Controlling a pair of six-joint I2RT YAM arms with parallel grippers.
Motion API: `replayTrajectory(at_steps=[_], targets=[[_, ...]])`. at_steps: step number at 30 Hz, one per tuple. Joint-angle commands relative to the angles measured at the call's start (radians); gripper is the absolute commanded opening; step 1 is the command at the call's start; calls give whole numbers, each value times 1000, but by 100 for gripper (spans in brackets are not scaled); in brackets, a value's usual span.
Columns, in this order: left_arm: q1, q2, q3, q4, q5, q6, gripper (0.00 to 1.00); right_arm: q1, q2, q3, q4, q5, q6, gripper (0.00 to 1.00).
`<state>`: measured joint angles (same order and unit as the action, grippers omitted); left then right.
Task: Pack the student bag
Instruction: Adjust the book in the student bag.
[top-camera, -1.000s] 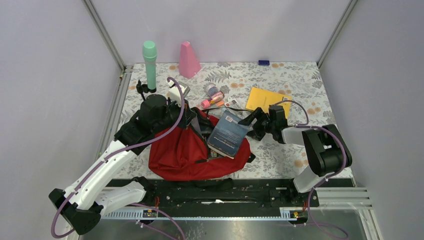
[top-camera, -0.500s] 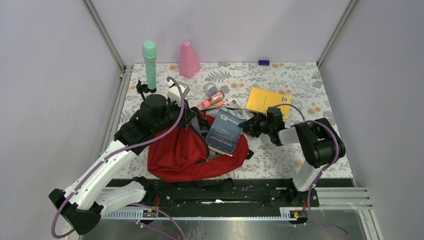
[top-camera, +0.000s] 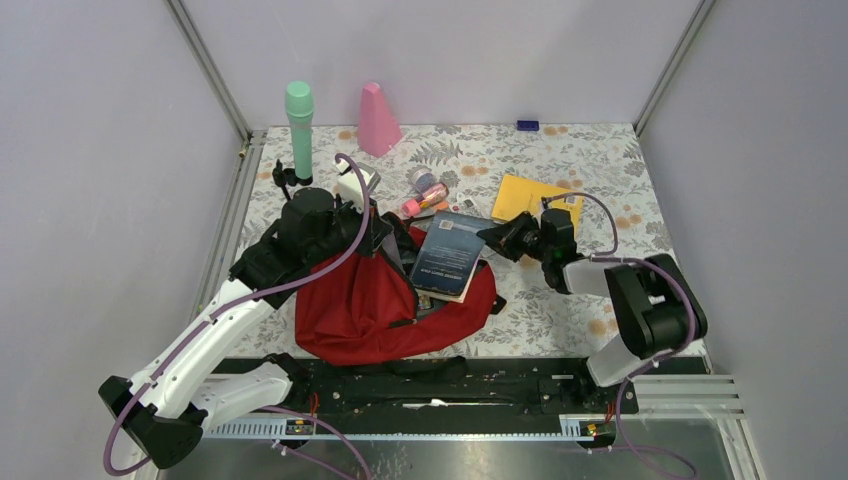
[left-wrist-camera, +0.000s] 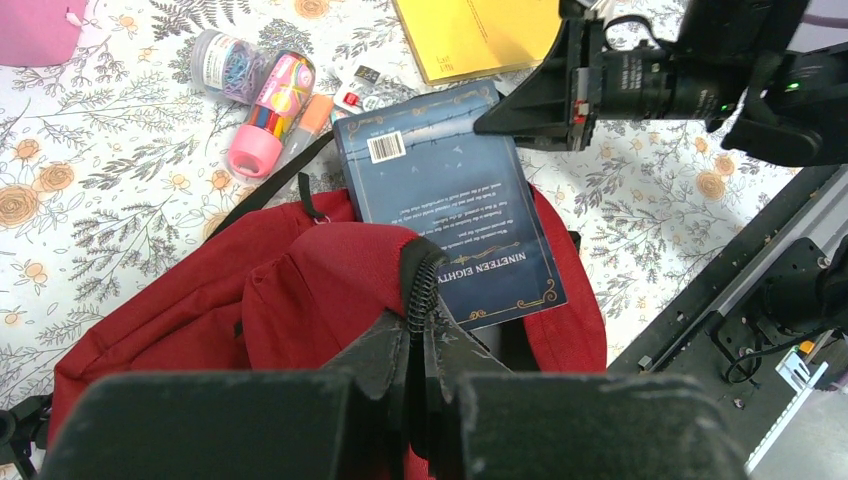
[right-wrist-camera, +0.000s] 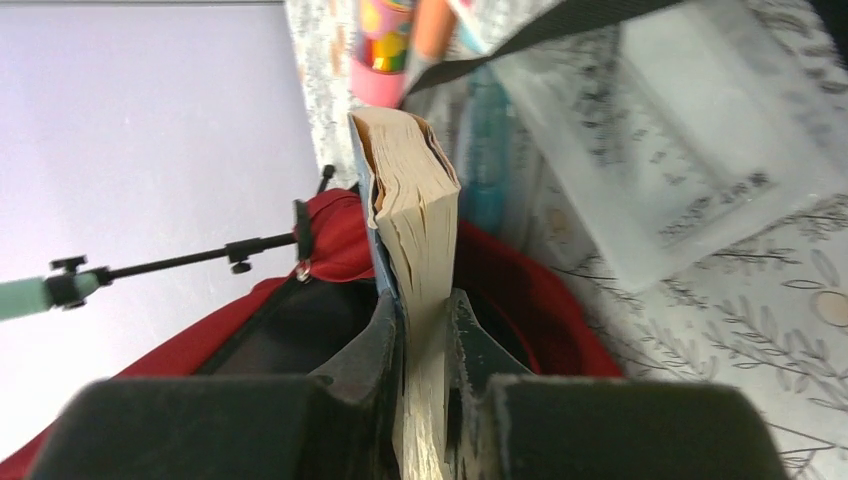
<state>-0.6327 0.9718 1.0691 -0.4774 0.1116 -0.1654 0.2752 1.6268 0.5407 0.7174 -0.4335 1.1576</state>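
The raised fold of the student bag hides one near corner of the book. The yellow notebook is cut off at the left wrist view's top edge. The small bits just beside the book's far end are too small to tell.

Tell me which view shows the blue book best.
Left wrist: the book shows cover, barcode and lettering, held up over the student bag's opening. Top external shows it small; right wrist shows only its page edge, clamped in the right gripper.
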Motion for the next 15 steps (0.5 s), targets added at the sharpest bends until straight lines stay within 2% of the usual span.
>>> replayTrajectory(at_steps=[1, 8, 15], targets=[[7, -17, 23, 100, 12, 12, 0, 12, -156, 7, 121, -26, -56, 0], [8, -22, 20, 112, 57, 16, 0, 54, -282, 22, 81, -117, -177, 0], [13, -2, 32, 90, -43, -19, 0, 88, -406, -48, 88, -158, -215, 0]])
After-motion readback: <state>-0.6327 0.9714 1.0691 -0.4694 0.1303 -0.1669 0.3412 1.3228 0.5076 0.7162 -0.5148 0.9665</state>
